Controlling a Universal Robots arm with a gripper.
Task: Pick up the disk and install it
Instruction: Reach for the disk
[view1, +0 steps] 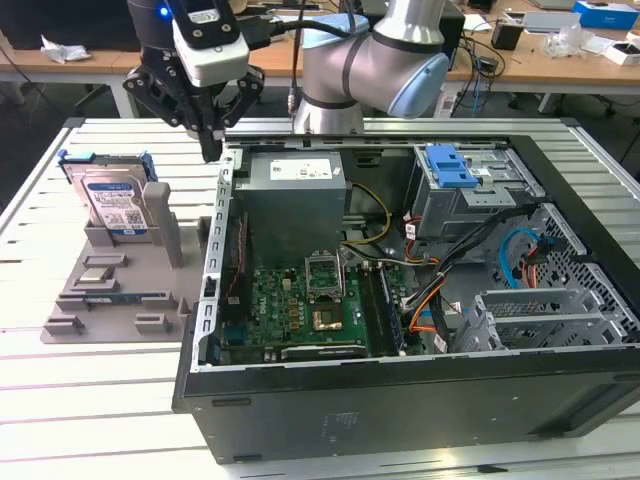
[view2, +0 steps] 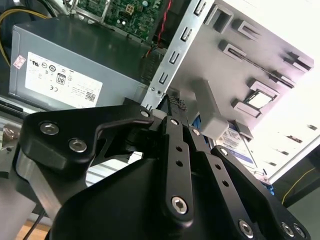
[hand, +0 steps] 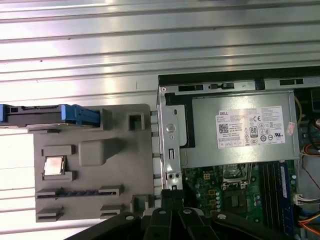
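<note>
While the disk stands in its grey holder, the empty pincer hangs pressed together.

Silver-grey arm with pale-blue joint caps, black cables, white wrist housing, black screw-studded jaws

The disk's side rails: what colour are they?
Blue; rails on the disk show best in the first wrist view.

Black fingers pressed together, empty — between power supply and grey fixture.
</note>
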